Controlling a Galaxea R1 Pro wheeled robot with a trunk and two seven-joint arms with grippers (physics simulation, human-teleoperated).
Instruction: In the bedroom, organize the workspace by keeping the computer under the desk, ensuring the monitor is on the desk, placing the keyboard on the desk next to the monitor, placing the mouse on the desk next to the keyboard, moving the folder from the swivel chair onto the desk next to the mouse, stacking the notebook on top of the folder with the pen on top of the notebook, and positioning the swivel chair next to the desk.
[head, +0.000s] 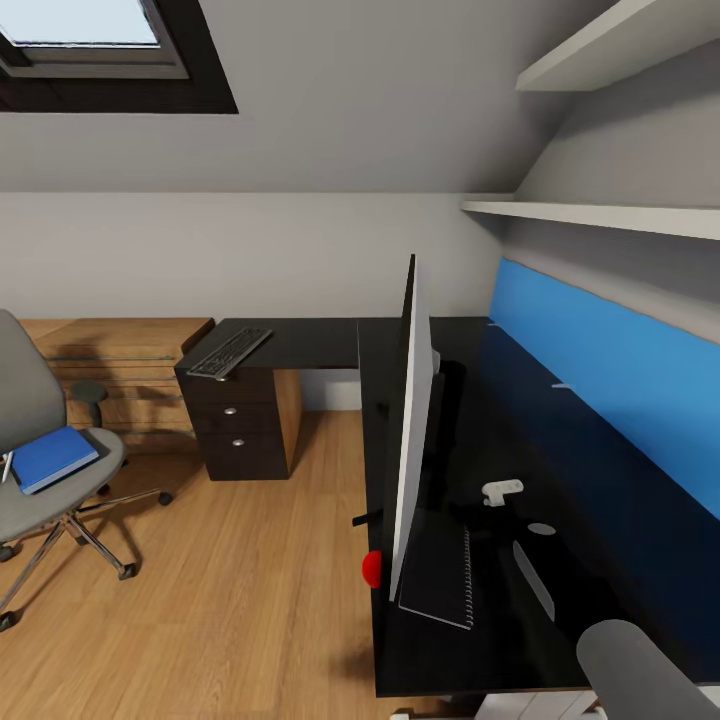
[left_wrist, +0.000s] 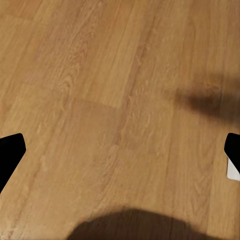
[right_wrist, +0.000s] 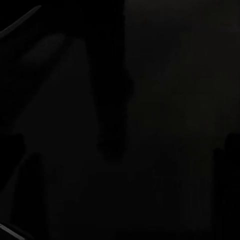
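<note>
The black-topped desk (head: 560, 470) with its blue back panel stands at the right. The monitor (head: 410, 430) stands on it, seen edge-on, with its red dot (head: 372, 570) at a lower corner. A spiral-bound notebook (head: 440, 575) lies flat behind the monitor's foot. The keyboard (head: 230, 352) rests on the desk's far wing, above the drawer unit (head: 235, 430). At the left, the swivel chair (head: 30, 400) carries the blue folder (head: 52, 458), and a thin light pen (head: 5, 466) lies at the folder's edge. My left gripper (left_wrist: 120, 155) hangs open over bare wood floor. The computer is out of view.
The small white piece (head: 502, 490) and the grey disc (head: 541, 528) over the desk beyond the notebook are parts of my right arm. A light-wood dresser (head: 120, 370) stands against the back wall behind the chair. White shelves (head: 600, 215) hang over the desk. My grey right forearm (head: 640, 670) reaches over the desk's near end.
</note>
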